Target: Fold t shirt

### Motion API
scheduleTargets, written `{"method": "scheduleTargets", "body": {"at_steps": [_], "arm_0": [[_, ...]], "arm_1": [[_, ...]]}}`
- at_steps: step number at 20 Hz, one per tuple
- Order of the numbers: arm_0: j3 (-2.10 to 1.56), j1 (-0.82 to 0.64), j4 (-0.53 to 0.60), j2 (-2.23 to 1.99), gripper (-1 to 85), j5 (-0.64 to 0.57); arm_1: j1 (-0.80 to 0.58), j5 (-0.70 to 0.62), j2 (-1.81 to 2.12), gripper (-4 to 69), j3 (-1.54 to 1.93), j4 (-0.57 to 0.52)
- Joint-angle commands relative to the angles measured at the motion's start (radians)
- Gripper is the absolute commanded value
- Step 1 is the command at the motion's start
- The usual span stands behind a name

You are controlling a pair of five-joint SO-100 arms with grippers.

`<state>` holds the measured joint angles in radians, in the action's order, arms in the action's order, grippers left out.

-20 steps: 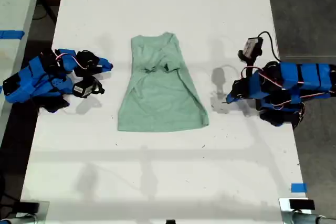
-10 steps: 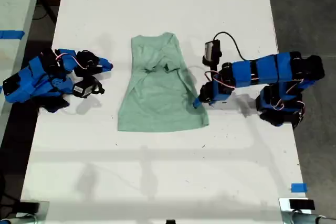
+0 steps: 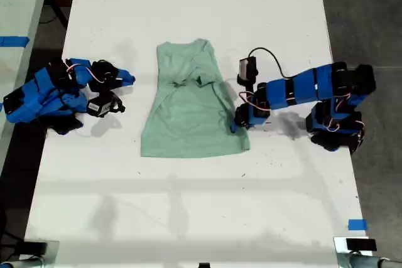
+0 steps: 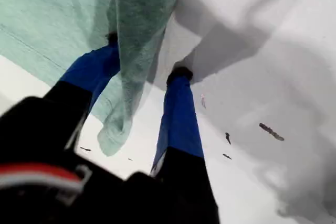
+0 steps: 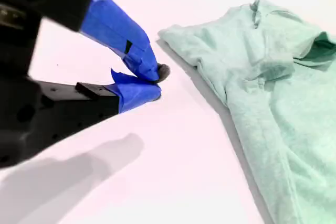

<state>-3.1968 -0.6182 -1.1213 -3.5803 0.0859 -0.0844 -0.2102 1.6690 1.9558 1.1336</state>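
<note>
My first hand (image 3: 235, 123) has reached the t shirt (image 3: 188, 108) edge, fingers straddling it.

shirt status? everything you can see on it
The shirt is pale mint-green, soft knit-looking cloth, lying flat on the white table, neck away from the exterior camera, hem flaring toward it. Its sleeves are bunched and wrinkled across the chest. My first hand is at the edge on the exterior view's right, open, with a fold of that edge between its fingers. My second hand is shut, on the table clear of the shirt.
</note>
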Motion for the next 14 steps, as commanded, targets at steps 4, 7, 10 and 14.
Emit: {"method": "scheduleTargets", "body": {"at_steps": [4,7,10,14], "arm_0": [[-0.011,-0.006,0.023,-0.006,-0.1,0.011],[-0.011,-0.006,0.023,-0.006,-0.1,0.011],[-0.011,-0.006,0.023,-0.006,-0.1,0.011],[-0.011,-0.006,0.023,-0.006,-0.1,0.011]], "arm_1": [[-0.02,-0.011,-0.026,13.0,-0.098,0.109],[-0.021,-0.003,-0.061,0.8,-0.133,0.135],[-0.011,0.002,-0.089,0.8,-0.238,0.221],[0.017,0.002,-0.163,0.8,-0.48,0.41]]}}
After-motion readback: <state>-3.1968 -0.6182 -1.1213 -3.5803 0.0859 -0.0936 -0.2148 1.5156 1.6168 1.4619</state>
